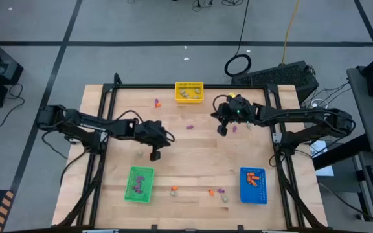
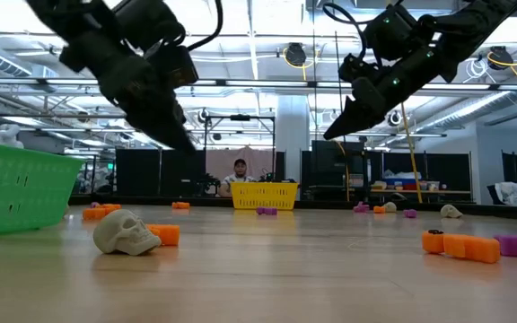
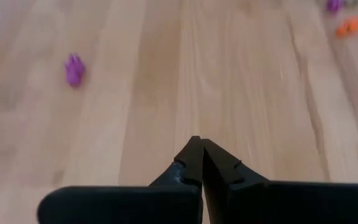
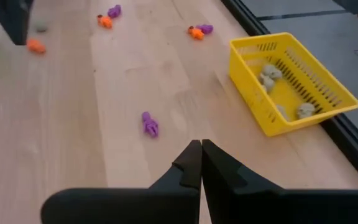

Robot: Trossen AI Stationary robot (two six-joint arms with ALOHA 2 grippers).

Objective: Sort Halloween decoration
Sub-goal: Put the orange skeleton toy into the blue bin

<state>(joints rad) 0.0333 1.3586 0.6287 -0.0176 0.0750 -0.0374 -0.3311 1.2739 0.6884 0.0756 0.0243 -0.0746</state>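
Small orange, purple and pale Halloween trinkets lie scattered on the wooden table (image 1: 199,162). Among them are a purple one (image 1: 190,127) at mid-table, a pale skull (image 2: 126,231) and orange pieces (image 2: 460,245) near the front. My left gripper (image 1: 155,155) hangs shut and empty above bare wood left of centre, its tips (image 3: 201,142) together; a purple trinket (image 3: 74,68) lies ahead of it. My right gripper (image 1: 222,129) is shut and empty above the far middle, with a purple trinket (image 4: 149,124) just beyond its tips (image 4: 201,144).
A yellow bin (image 1: 189,92) with pale skulls stands at the far edge. A green bin (image 1: 139,184) with purple pieces is at the near left, a blue bin (image 1: 252,185) with orange pieces at the near right. A black frame borders the table.
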